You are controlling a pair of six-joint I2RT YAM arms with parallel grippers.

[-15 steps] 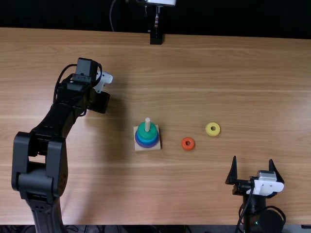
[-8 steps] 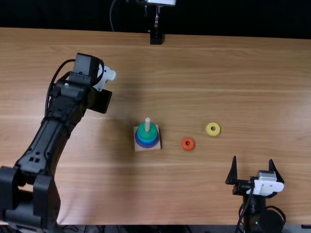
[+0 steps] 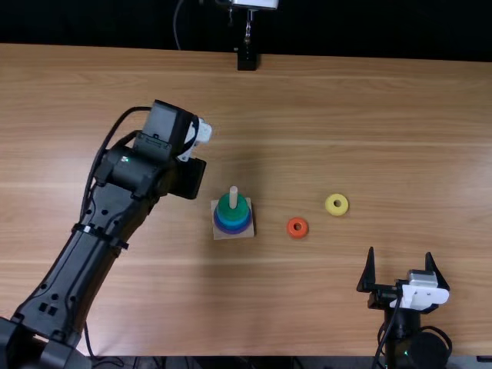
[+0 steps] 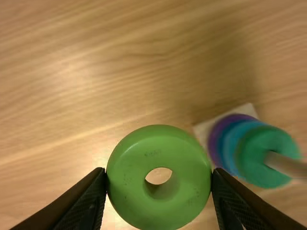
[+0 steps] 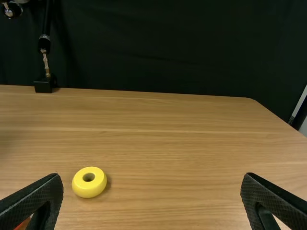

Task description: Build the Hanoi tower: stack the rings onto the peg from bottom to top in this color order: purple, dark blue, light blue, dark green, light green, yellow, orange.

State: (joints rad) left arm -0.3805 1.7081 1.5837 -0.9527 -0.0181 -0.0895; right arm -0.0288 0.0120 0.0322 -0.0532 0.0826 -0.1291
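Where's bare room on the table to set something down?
Bare wooden table stretches beyond the yellow ring to the far edge, and from the orange ring to the near edge. Crowded: around the pale peg with stacked rings, the left gripper nearby.

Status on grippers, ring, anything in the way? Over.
Left gripper shut on light green ring, off the peg. Right gripper open, holding nothing. Orange ring and yellow ring lie right of the peg, seemingly out of the way.

Light green ring [image 4: 159, 149], yellow ring [image 5: 89, 189], orange ring [image 3: 297, 234], brown wood-grained table [image 3: 361, 115]
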